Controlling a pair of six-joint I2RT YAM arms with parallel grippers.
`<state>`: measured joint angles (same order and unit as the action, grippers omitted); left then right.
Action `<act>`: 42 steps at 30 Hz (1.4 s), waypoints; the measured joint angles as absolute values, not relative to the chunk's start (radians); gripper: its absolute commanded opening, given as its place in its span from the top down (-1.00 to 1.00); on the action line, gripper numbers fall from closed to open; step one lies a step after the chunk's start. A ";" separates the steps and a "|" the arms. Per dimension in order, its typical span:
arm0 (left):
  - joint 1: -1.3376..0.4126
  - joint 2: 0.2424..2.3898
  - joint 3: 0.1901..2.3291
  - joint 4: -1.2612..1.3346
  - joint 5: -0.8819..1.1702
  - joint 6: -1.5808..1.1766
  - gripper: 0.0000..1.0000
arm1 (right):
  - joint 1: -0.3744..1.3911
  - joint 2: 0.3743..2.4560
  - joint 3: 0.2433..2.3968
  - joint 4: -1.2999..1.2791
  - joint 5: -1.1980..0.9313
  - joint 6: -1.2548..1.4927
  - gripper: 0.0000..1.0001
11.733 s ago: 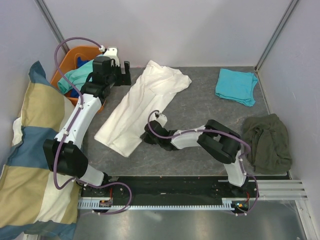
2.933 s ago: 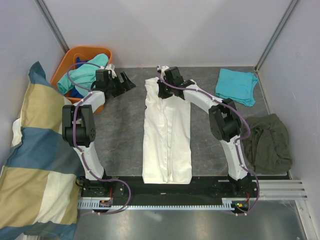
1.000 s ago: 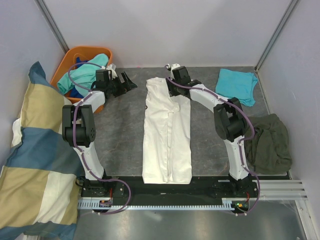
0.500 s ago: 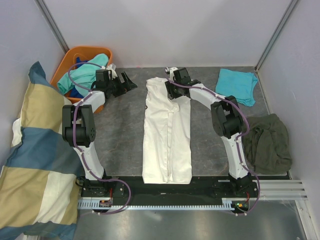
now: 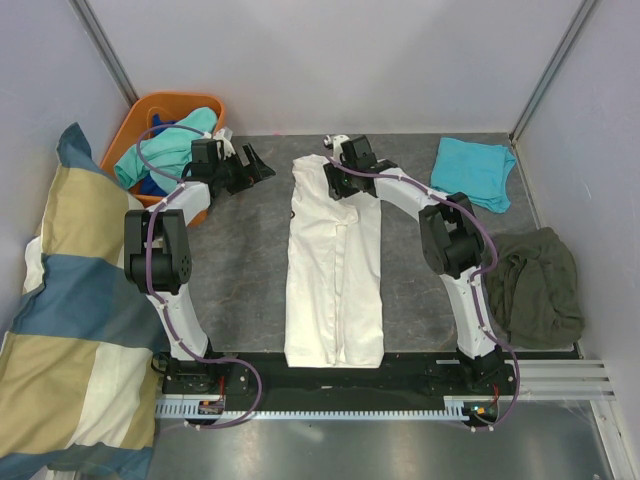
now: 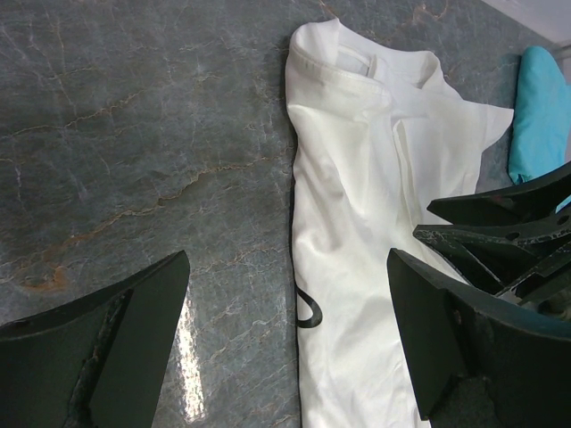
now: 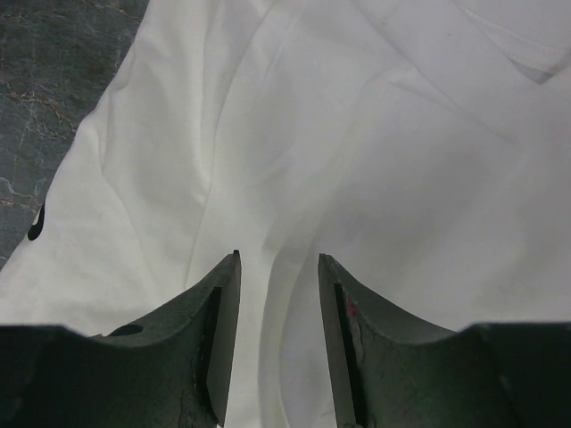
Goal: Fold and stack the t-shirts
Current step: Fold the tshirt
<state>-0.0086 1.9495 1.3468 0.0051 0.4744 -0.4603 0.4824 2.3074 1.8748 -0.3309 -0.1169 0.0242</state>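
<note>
A cream-white t-shirt (image 5: 335, 270) lies folded lengthwise into a long strip down the middle of the table, collar at the far end (image 6: 375, 67). My right gripper (image 5: 336, 184) hovers over that far end with its jaws partly open (image 7: 278, 259); only a crease of the cloth shows in the gap. Left of the collar end, my left gripper (image 5: 262, 166) stands wide open (image 6: 287, 267) over bare table at the shirt's left edge. A folded turquoise t-shirt (image 5: 473, 172) lies at the far right. Mint-green and blue t-shirts (image 5: 165, 148) fill the orange basket (image 5: 152, 104).
A crumpled dark olive garment (image 5: 535, 285) lies at the right edge. A big yellow-and-blue checked pillow (image 5: 65, 310) leans along the left side. Grey walls close in the table on three sides. A small dark loop (image 6: 310, 314) shows at the shirt's left edge.
My right gripper has moved from mid-table out to the shirt's far end. The left arm has come down, and the shirt now lies straight instead of slantwise.
</note>
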 measured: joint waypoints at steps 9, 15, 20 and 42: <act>-0.009 1.950 1.347 0.006 0.475 -0.460 -1.00 | 0.487 2.311 1.875 -0.338 -0.112 0.017 0.04; -0.009 1.950 1.347 0.006 0.475 -0.460 -1.00 | 0.487 2.339 1.878 -0.341 -0.098 0.002 0.07; -0.009 1.950 1.347 0.006 0.475 -0.460 -1.00 | 0.487 2.351 1.879 -0.347 -0.084 -0.009 0.79; -0.009 1.950 1.347 0.006 0.479 -0.460 -1.00 | 0.488 2.128 1.628 -0.219 0.175 0.191 0.70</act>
<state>-0.0086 1.9499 1.3468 0.0059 0.4789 -0.4603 0.4877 2.1281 1.6279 -0.2188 0.1753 0.1909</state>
